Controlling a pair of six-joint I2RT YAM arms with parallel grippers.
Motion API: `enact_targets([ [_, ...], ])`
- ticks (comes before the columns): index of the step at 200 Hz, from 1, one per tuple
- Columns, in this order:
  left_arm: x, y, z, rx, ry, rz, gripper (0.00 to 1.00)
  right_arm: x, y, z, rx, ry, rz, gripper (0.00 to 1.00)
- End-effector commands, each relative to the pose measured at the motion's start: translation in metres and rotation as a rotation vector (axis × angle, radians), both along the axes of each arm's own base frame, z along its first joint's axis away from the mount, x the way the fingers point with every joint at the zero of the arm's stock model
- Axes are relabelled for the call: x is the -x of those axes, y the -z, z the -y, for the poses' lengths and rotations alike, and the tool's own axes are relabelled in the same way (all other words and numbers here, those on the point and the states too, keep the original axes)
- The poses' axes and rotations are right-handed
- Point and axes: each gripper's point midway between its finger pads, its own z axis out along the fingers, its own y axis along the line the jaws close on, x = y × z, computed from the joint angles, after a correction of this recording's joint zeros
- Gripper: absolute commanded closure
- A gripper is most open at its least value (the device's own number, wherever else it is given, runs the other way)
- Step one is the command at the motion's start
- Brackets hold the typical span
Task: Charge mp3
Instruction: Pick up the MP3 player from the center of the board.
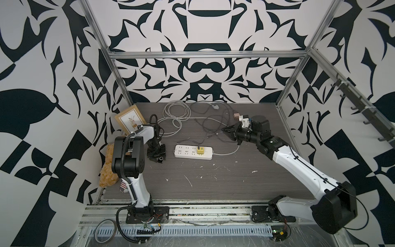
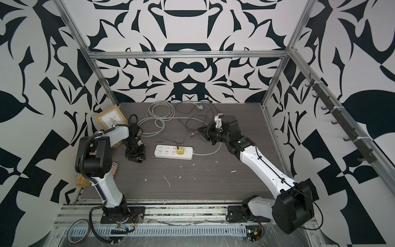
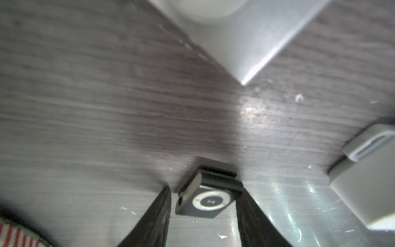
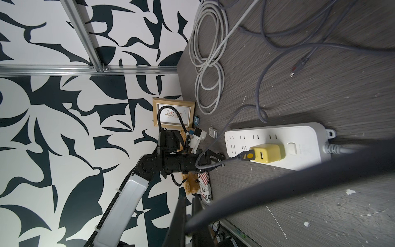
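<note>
While one mp3 (image 4: 196,121) sits beside one frame (image 4: 173,101), one charger (image 4: 269,153) occupies one strip (image 4: 303,136).

place: robot lab cell | signs: aluminium frame (image 1: 205,54), black-white patterned walls (image 1: 42,64), two arms (image 1: 299,169) bolted to a front rail (image 1: 209,210), exposed wiring (image 1: 149,226), scuffed tabletop (image 1: 213,186)

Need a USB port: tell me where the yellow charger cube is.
In a top view the yellow charger cube is plugged into the white power strip mid-table, near its right end beside the switch.
</note>
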Motion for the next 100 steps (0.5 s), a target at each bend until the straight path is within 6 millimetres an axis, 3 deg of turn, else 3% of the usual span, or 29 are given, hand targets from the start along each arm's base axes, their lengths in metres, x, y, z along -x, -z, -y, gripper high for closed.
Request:
enact_targets([
  [1, -0.006, 0.001, -0.002, -0.017, -0.004, 0.011, 0.46, 0.001, -0.024, 0.0, -0.024, 0.004, 0.068, 1.0],
  [43, -0.016, -0.003, -0.003, -0.025, 0.003, 0.045, 0.53, 0.001, -0.023, -0.001, -0.024, 0.002, 0.066, 1.0],
  [100, -0.012, 0.001, -0.004, -0.034, 0.002, 0.04, 0.58, 0.001, -0.021, 0.0, -0.024, 0.005, 0.066, 1.0],
])
